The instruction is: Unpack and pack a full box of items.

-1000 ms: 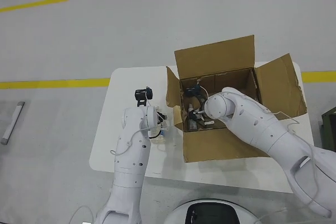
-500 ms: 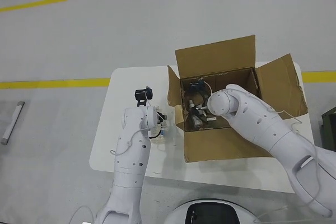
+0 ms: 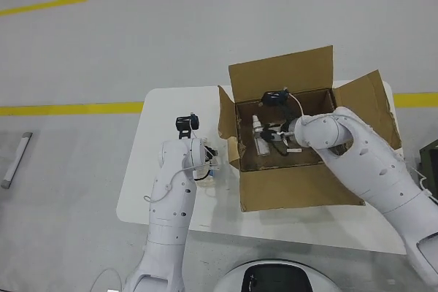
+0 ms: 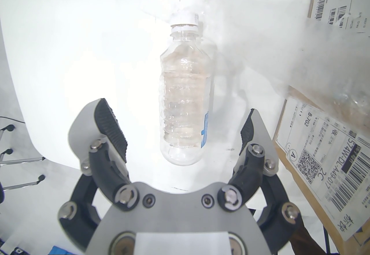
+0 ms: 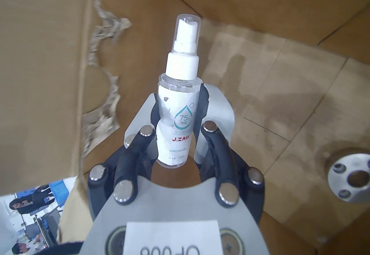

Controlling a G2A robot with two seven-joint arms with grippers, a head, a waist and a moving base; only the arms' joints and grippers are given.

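White table (image 3: pixel 160 109) carries the open box (image 3: pixel 285 186). Unpacking seems nearly done, with repacking all ahead. A water bottle (image 4: pixel 185 100) lies just outside the box, under my left claw (image 4: pixel 177 118), whose fingers are spread and clear of it. Inside the box, my right claw (image 5: pixel 178 107) pinches the spray (image 5: pixel 182 65) above a floor that still holds a round metal part.
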